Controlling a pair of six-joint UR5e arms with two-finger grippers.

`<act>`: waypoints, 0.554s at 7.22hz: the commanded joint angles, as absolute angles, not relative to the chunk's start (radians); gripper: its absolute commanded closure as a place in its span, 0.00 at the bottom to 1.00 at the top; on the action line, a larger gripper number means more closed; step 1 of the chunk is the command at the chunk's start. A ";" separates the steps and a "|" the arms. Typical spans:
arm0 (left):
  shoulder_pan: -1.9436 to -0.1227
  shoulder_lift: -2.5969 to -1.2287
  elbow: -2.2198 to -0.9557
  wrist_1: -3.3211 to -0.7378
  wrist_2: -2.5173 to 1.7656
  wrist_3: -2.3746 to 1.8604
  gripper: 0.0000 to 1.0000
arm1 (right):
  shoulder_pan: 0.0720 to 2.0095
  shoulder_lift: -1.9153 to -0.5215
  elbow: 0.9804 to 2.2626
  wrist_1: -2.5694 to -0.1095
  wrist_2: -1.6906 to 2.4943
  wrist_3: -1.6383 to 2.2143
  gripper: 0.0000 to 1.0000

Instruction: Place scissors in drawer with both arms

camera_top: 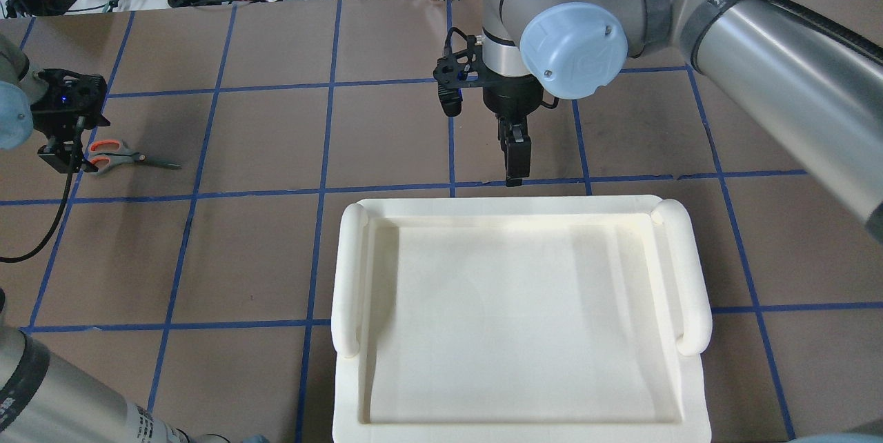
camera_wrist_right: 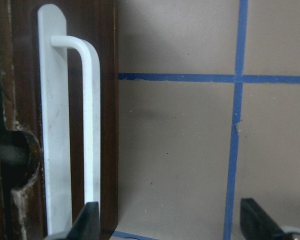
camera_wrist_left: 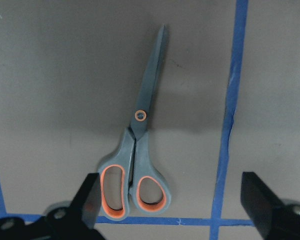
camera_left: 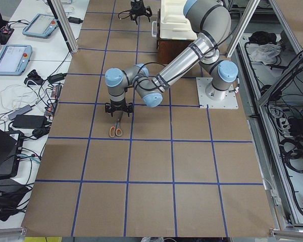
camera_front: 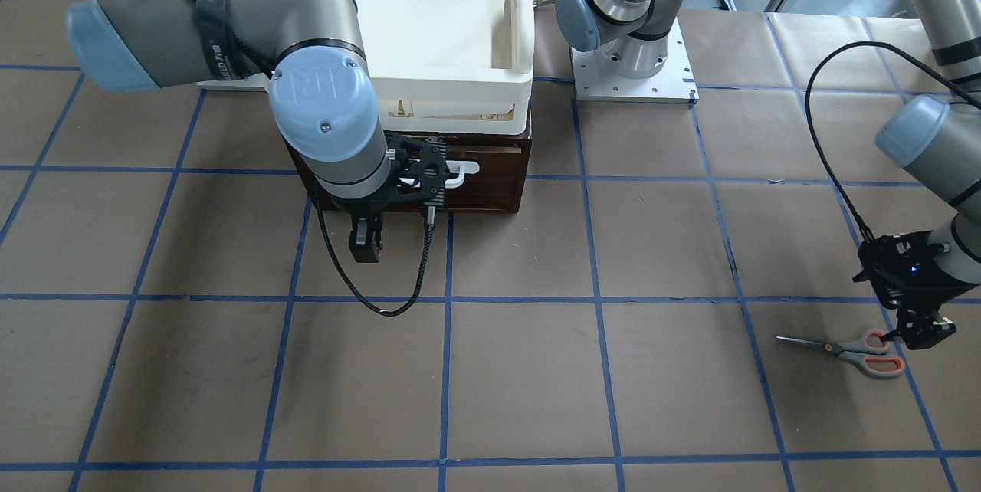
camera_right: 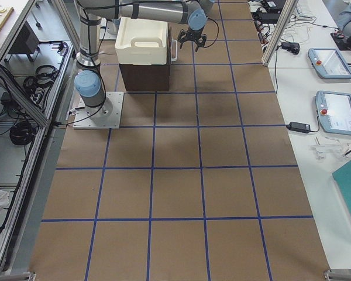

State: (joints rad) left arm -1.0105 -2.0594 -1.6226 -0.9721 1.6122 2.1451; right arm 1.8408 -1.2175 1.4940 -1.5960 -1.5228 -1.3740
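The scissors [camera_front: 851,348] lie flat on the brown paper, blades closed, grey handles with orange-red loops. My left gripper [camera_front: 927,331] hovers open just over the handles. In the left wrist view the scissors [camera_wrist_left: 137,160] lie between the spread fingers [camera_wrist_left: 87,200], untouched. The dark brown drawer [camera_front: 490,178] is shut under a cream-white bin [camera_front: 437,32]. My right gripper [camera_front: 366,243] is open and empty in front of the drawer. In the right wrist view the white handle [camera_wrist_right: 92,125] stands at the left, beside the left finger [camera_wrist_right: 90,220].
The table is covered with brown paper marked by a blue tape grid [camera_front: 444,300]. The right arm's wrist [camera_front: 322,109] hangs in front of the drawer. The left arm's base plate [camera_front: 632,67] sits beside the bin. A black cable [camera_front: 383,308] loops under the right gripper.
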 commanded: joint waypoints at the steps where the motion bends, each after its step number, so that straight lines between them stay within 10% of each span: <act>1: -1.008 -2.121 -1.615 -0.919 1.562 2.268 0.00 | 1.861 -1.197 1.502 -1.595 -1.522 -1.423 0.00; 4: -1.008 -2.181 -1.580 -0.913 1.560 2.301 0.00 | 1.885 -1.183 1.502 -1.585 -1.520 -1.390 0.00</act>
State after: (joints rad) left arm -1.0079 -2.1579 -1.5955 -0.9152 1.5617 2.2824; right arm 1.8744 -1.1869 1.5016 -1.5893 -1.5199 -1.4008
